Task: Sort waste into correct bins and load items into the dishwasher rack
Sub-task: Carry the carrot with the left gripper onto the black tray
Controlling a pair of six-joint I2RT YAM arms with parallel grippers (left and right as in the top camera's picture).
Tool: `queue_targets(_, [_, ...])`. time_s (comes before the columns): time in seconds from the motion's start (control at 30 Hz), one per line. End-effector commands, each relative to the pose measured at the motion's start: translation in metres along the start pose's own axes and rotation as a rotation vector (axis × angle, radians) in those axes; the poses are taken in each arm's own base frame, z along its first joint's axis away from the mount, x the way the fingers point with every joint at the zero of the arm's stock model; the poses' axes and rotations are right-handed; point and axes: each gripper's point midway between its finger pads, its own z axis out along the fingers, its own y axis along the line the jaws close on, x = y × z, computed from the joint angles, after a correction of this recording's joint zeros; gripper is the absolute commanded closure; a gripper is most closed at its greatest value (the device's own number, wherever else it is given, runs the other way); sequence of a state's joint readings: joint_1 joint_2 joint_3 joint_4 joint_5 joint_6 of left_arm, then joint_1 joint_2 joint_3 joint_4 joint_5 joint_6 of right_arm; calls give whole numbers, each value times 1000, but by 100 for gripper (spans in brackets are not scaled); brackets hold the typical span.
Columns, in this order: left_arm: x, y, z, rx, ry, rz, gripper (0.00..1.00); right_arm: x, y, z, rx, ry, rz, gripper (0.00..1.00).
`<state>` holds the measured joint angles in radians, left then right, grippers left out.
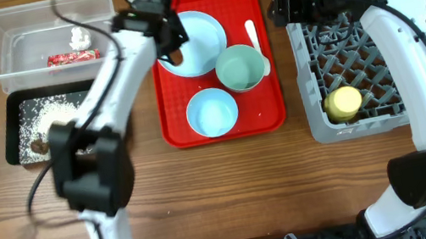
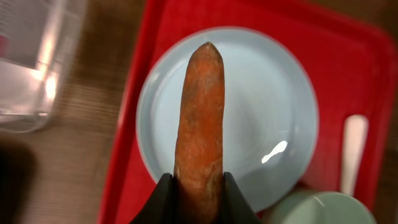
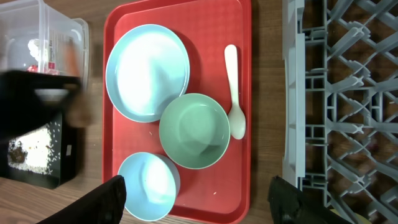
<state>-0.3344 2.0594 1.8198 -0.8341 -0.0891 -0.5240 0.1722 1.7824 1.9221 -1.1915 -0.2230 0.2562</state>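
We've got the left gripper (image 2: 199, 190) clamped on the carrot (image 2: 202, 112) at its six o'clock end only, it may swing free; right gripper (image 3: 205, 202) wide, empty

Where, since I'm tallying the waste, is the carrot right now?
In the left wrist view the carrot is clamped in the left hand, over the plate at the red tray's far left corner.

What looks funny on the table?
A carrot sticks out of the left end effector, over the plate on the red tray. It is food among dishes. Nothing else stands out.
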Motion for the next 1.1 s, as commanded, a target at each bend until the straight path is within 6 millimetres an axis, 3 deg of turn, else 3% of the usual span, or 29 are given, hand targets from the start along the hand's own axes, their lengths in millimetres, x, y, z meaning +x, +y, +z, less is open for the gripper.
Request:
queue_targets(0.0, [-48, 52, -62, -42, -111, -99, 94, -6, -4, 3, 19, -12, -19, 25])
queue_targets(0.13, [-55, 123, -87, -136, -88, -235, 96, -7, -4, 3, 18, -17, -18, 25])
queue_targets(0.23, [-51, 181, -89, -223, -39, -370, 96, -9, -3, 3, 16, -24, -19, 25])
queue_targets(0.3, [-38, 222, -85, -292, 16, -488, 96, -10, -3, 3, 15, -28, -19, 25])
queue_targets(0.4, [-11, 267, -72, -372, 67, -711, 96, -10, -3, 3, 15, -27, -19, 25])
queue_targets(0.47, [23, 293, -57, -447, 113, -929, 96, -10, -3, 3, 15, -27, -19, 25])
queue_targets(0.6, [47, 301, -33, -464, 135, -960, 96, -10, -3, 3, 15, -27, -18, 25])
queue_targets(0.73, [55, 301, -10, -443, 103, -964, 96, -9, -3, 3, 15, -27, -11, 25])
queue_targets(0.9, [57, 304, 6, -422, 58, -993, 96, -8, -3, 3, 15, -23, -12, 25])
queue_targets(1.07, [56, 304, 6, -422, 50, -991, 78, -8, -3, 3, 15, -23, -13, 25])
